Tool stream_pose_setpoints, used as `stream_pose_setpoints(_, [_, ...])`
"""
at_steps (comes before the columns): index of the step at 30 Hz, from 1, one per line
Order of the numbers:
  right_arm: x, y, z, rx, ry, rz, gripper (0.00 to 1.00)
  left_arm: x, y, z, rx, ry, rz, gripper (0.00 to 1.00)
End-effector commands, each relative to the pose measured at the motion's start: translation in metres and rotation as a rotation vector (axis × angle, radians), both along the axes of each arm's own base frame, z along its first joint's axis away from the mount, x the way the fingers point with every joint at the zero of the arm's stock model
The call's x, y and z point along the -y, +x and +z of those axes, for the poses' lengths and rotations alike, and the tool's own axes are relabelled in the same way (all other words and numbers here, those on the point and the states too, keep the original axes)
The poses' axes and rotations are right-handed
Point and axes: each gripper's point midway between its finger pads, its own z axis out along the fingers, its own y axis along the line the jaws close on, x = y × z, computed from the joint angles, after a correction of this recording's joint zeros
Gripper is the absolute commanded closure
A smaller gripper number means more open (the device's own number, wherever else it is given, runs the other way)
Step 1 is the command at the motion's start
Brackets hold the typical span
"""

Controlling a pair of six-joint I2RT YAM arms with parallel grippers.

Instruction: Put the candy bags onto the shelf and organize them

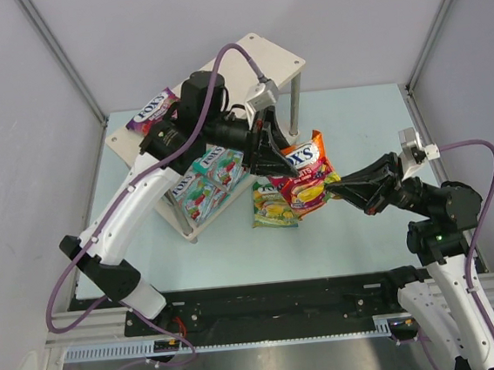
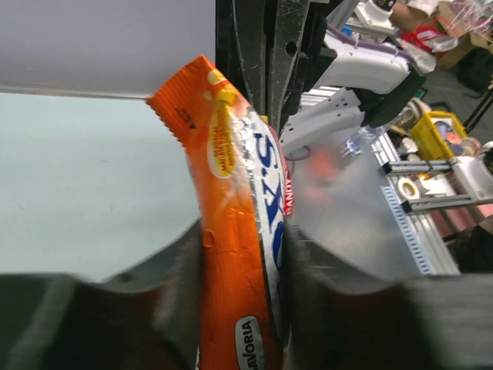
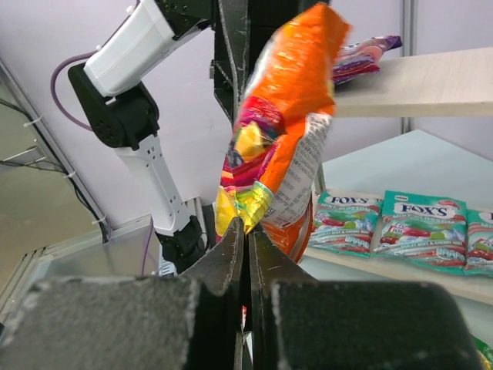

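**When Two Grips Share One Bag**

While the red-orange bag hangs in the air just right of the shelf, the left end effector pinches its upper part and the right end effector is pressed together on a lower corner. The pouch looks light, soft and glossy, so it will likely sag and slip; a flat sealed edge seems the surest hold. On the lower board lie teal bags, a purple bag lies above, and a green-yellow bag rests on the surface.
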Motion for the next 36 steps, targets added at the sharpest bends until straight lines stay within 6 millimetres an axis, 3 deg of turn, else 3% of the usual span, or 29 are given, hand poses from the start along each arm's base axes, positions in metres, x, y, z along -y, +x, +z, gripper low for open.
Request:
stream_pose_setpoints(1, [0.007, 0.005, 0.028, 0.073, 0.052, -0.083, 0.97, -0.004, -0.016, 0.013, 0.016, -0.042, -0.067, 0.7])
stream_pose_setpoints(6, [0.014, 0.015, 0.025, 0.039, 0.068, -0.167, 0.83, -0.004, -0.011, 0.026, 0.003, -0.057, -0.016, 0.82])
stream_pose_setpoints(9, [0.02, 0.02, 0.026, 0.039, 0.085, -0.231, 0.53, -0.001, -0.011, 0.043, -0.046, -0.103, 0.014, 0.84])
stream_pose_setpoints(10, [0.022, 0.02, 0.028, 0.043, 0.09, -0.239, 0.34, 0.001, -0.01, 0.058, -0.012, -0.168, 0.012, 0.83])
stream_pose_setpoints(13, [0.023, 0.017, 0.033, 0.059, 0.106, -0.241, 0.22, 0.005, -0.01, 0.072, -0.092, -0.208, 0.015, 0.84])
stream_pose_setpoints(19, [0.02, 0.014, 0.039, 0.059, 0.155, -0.195, 0.18, 0.007, -0.007, 0.092, -0.137, -0.268, 0.04, 0.89])
stream_pose_setpoints(23, [0.017, 0.011, 0.048, 0.074, 0.205, -0.161, 0.2, 0.008, -0.004, 0.091, -0.143, -0.267, 0.062, 0.89])
stream_pose_setpoints(29, [0.01, 0.008, 0.061, 0.068, 0.276, -0.109, 0.28, 0.011, 0.004, 0.084, -0.145, -0.265, 0.11, 0.88])
stream_pose_setpoints(36, [-0.005, 0.01, 0.059, 0.042, 0.291, -0.069, 0.38, 0.015, 0.01, 0.086, -0.131, -0.286, 0.163, 0.89])
